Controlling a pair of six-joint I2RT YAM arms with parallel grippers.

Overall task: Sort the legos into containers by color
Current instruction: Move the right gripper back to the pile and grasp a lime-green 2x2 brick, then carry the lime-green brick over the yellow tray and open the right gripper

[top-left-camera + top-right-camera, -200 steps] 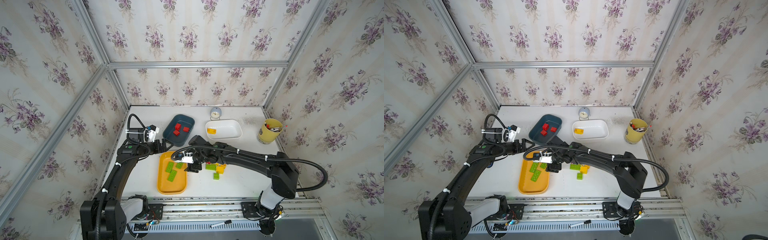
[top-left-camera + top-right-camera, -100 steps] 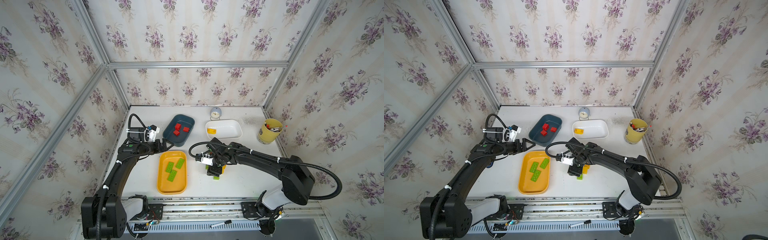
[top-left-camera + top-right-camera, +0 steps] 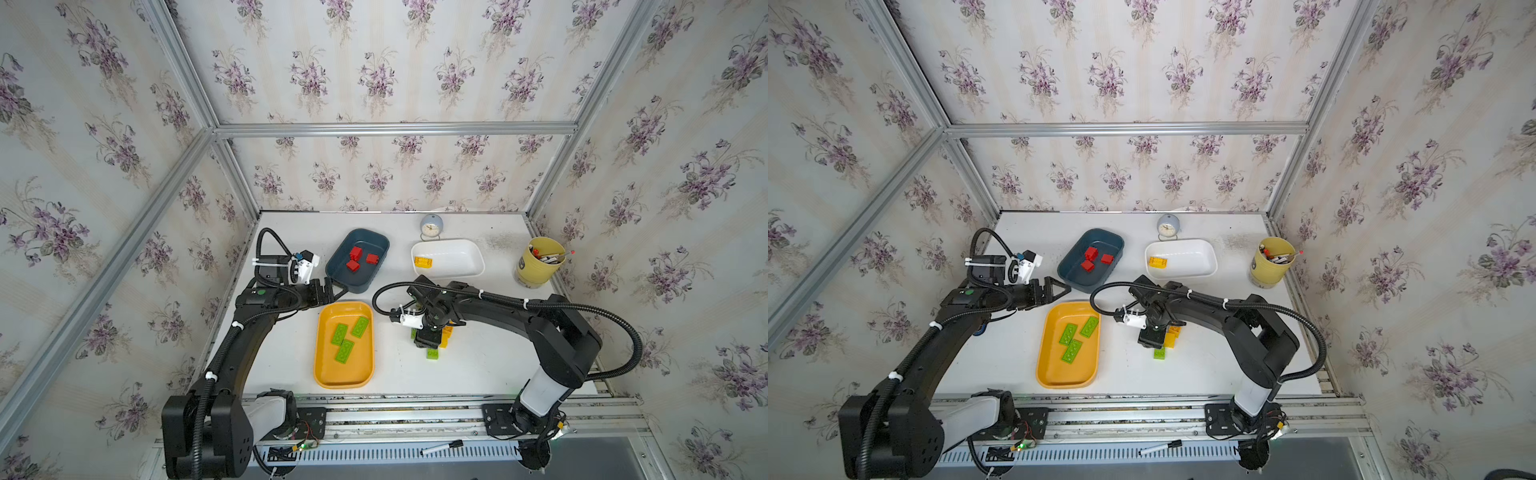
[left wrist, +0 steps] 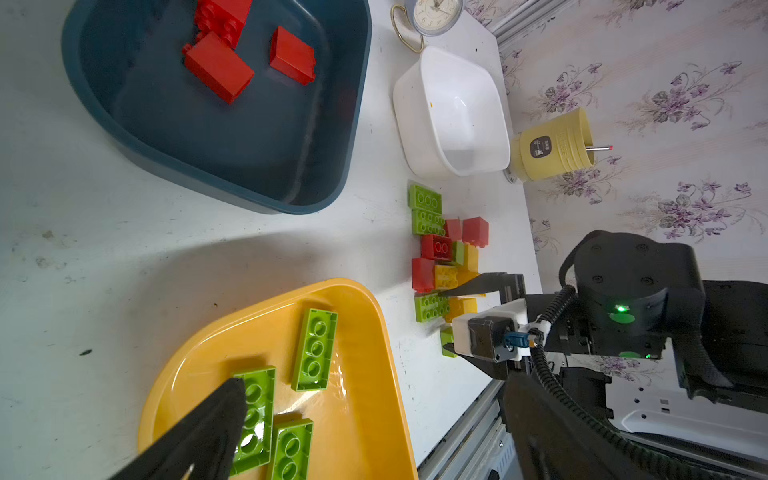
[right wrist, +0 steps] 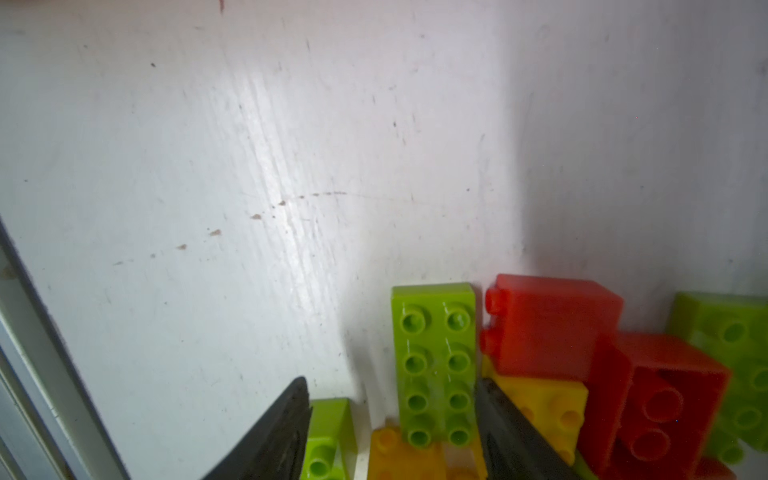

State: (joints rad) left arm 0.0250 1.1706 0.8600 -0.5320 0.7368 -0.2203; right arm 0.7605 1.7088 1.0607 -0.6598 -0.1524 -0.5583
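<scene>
The right pincer [image 5: 391, 381] points down at the bench [image 5: 249, 166], half open, astride a long green brick [image 5: 434, 361] lying studs up. Only the right wrist view shows how it stands: one finger [image 5: 511, 432] is against the brick's side, while the other finger [image 5: 282, 424] stands apart from it, so nothing is gripped. Just inside the free finger lies a small green brick [image 5: 328, 432]. Past the touching finger, yellow bricks [image 5: 548, 403] and red bricks [image 5: 552, 324] crowd close. In both top views the arm covers most of this cluster, and little more than the small green brick shows beside the pincer. The left wrist view alone shows the whole pile [image 4: 444, 257], with red, green and yellow bricks touching one another. Sideways from the right pincer, toward the other arm, the yellow tray [image 3: 345, 374] holds three green bricks [image 3: 345, 351]. The left pincer [image 3: 338, 287] hangs spread wide and empty between that tray and the blue tray [image 3: 365, 276], close to the blue rim. Its own wrist view catches both of its fingers [image 4: 199, 436], one over the yellow tray. The blue tray holds three red bricks [image 3: 356, 255]. Beyond the right pincer, the white tray [image 3: 457, 262] holds one yellow brick [image 3: 422, 262], which is plain in both top views but hidden by the tray's wall in the left wrist view. Farthest off stand a clock [image 3: 431, 226] and a cup [image 3: 536, 266] of pens.
</scene>
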